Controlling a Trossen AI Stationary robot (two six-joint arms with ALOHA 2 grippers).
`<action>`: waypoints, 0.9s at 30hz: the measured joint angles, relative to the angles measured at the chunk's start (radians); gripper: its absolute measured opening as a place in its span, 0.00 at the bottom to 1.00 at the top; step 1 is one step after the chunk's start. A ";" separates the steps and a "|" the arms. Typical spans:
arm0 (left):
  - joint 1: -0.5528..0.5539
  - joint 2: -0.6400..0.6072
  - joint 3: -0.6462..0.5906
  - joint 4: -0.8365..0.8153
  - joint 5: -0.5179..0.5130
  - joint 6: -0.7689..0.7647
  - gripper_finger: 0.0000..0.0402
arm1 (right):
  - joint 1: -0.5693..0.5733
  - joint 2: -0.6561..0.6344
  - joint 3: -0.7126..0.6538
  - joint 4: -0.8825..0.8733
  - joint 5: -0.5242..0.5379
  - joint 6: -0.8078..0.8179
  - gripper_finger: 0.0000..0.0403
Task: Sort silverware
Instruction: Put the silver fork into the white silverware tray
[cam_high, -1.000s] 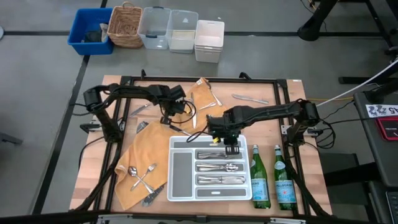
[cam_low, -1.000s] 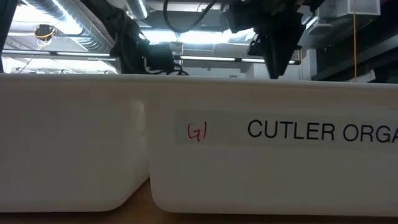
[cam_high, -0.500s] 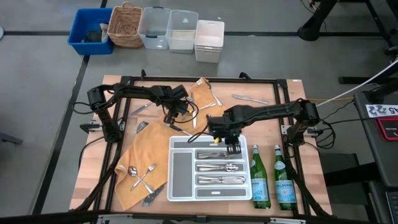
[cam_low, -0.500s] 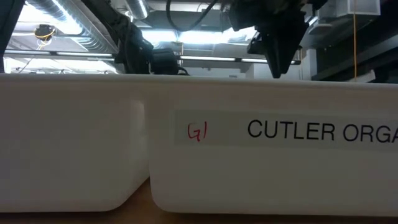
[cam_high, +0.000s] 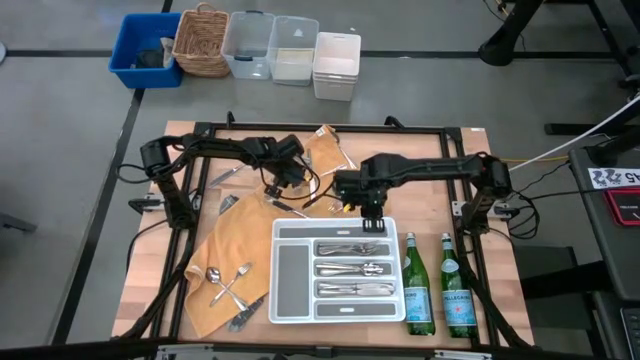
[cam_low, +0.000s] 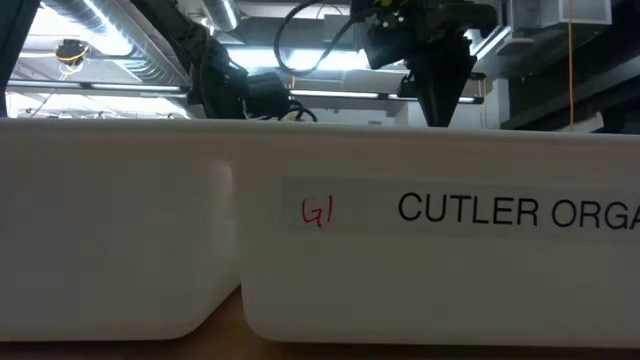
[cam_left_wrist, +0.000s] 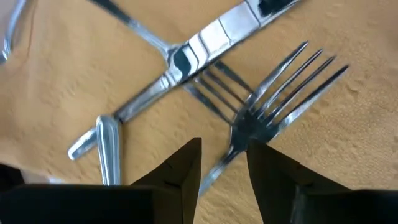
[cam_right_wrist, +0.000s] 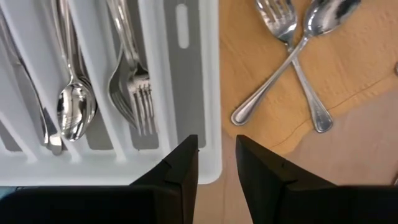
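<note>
High view: the white tray (cam_high: 282, 300) sits at the near centre of the surface (cam_high: 430, 180), its slim compartments running three to nine o'clock. Sorted silverware (cam_high: 352, 268) lies lengthwise in them. More pieces lie loose: a crossed fork and spoon (cam_high: 226, 281) on the tan cloth (cam_high: 240, 235) at eight o'clock of the tray, a knife (cam_high: 402, 158) at one o'clock near the surface's far edge, and a few under the left gripper (cam_high: 283, 187), which hangs low over the cloth's far end. The right gripper (cam_high: 367, 212) has drawn back from over the tray's far compartment toward twelve o'clock and now hovers just off the tray's far rim. Two green bottles (cam_high: 437, 287) stand at three o'clock of the tray; bare wood lies open between the right arm and the far knife.

Low view: the tray's white wall (cam_low: 430, 250) fills the frame; the right gripper (cam_low: 437, 105) points down behind it, shifted slightly sideways from a second ago.

Left wrist view: the left fingers (cam_left_wrist: 180, 171) stand apart, straddling the handle of a fork (cam_left_wrist: 273, 96) whose tines point away. A knife (cam_left_wrist: 205, 46) lies across another fork beyond it.

Right wrist view: the right fingers (cam_right_wrist: 180, 165) are slightly apart and empty, above the tray's end wall (cam_right_wrist: 186, 124). A spoon (cam_right_wrist: 74, 109) and a fork (cam_right_wrist: 134, 81) lie along their slots, heads toward the camera.
</note>
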 joint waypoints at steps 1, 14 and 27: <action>0.000 0.004 0.000 0.002 0.003 0.022 0.29 | -0.006 0.000 0.000 -0.001 0.000 -0.001 0.27; 0.023 0.074 0.003 0.000 0.002 0.090 0.26 | -0.023 0.000 0.000 0.001 0.000 -0.003 0.27; 0.032 0.075 0.003 -0.036 -0.017 -0.043 0.01 | -0.023 0.000 0.000 0.001 0.000 -0.003 0.27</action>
